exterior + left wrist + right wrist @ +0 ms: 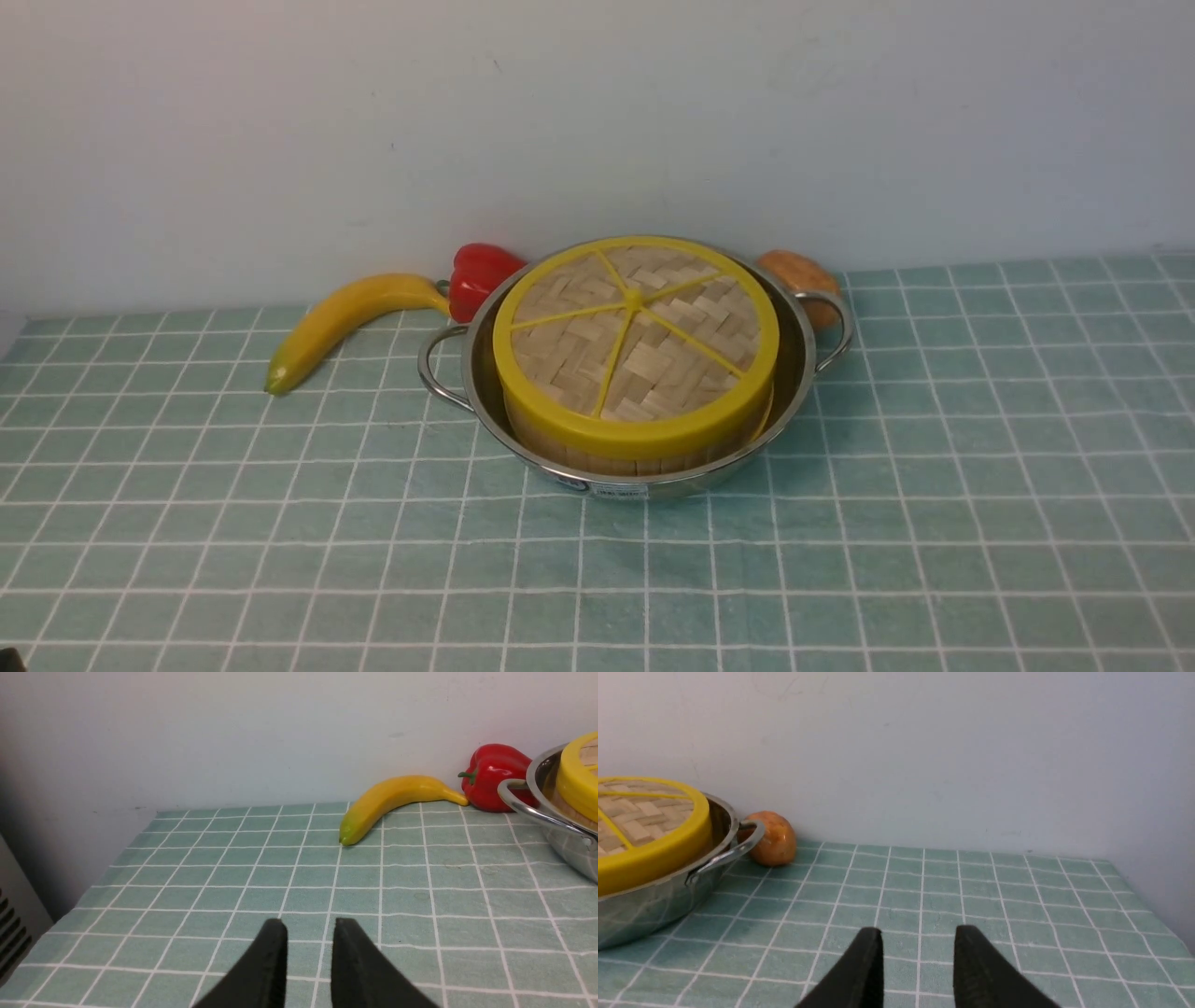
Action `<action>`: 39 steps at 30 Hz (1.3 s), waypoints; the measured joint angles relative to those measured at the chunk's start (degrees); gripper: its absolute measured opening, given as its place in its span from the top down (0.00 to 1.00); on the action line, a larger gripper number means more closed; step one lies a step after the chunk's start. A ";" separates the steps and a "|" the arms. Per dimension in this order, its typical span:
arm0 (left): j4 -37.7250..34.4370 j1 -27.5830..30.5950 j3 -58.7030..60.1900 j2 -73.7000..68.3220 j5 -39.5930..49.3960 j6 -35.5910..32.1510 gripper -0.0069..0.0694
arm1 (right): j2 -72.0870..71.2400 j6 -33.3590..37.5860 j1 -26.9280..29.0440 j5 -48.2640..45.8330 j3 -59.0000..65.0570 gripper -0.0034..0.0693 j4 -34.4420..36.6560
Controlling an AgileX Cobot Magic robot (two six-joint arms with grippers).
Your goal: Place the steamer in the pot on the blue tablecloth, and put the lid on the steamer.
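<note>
The shiny pot (695,478) stands mid-table on the blue tablecloth (887,541). Inside it sits the steamer (635,459), only a strip of its pale wall showing. The woven lid (635,341) with its yellow rim and spokes lies on top of the steamer. Neither gripper appears in the front view. In the left wrist view my left gripper (309,921) is open over bare cloth, well apart from the pot (565,840) and lid (577,779). In the right wrist view my right gripper (920,928) is open and empty, away from the pot (644,905) and lid (649,854).
A banana (345,322) and a red pepper (481,271) lie left of the pot by the wall. An orange-brown round item (803,275) sits behind the pot's right handle. The cloth's edge drops off at the far left (93,891) and far right (1153,905).
</note>
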State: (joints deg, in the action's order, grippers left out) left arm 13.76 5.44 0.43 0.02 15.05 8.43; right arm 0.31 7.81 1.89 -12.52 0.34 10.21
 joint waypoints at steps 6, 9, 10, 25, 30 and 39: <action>0.00 0.00 0.00 0.00 0.00 0.00 0.70 | -0.11 0.00 0.00 1.01 0.06 0.62 -0.02; 0.00 0.00 0.00 0.00 0.00 0.00 0.70 | -0.11 0.00 0.00 1.06 0.06 0.62 -0.02; 0.00 0.00 0.00 0.00 0.00 0.00 0.70 | -0.11 0.00 0.00 1.06 0.11 0.62 -0.02; 0.00 0.00 0.00 0.00 0.00 0.00 0.66 | -0.11 -1.25 0.00 1.06 0.11 0.62 -0.02; 0.00 0.00 0.00 0.00 0.00 0.00 0.66 | -0.11 -1.39 0.00 1.06 0.11 0.62 -0.02; 0.00 0.00 0.00 0.00 0.00 0.00 0.63 | -0.11 -1.40 0.00 1.06 0.11 0.62 -0.02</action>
State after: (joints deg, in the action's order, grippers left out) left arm 13.76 5.44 0.43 0.02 15.05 8.43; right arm 0.20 6.42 1.89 -11.46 0.45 10.20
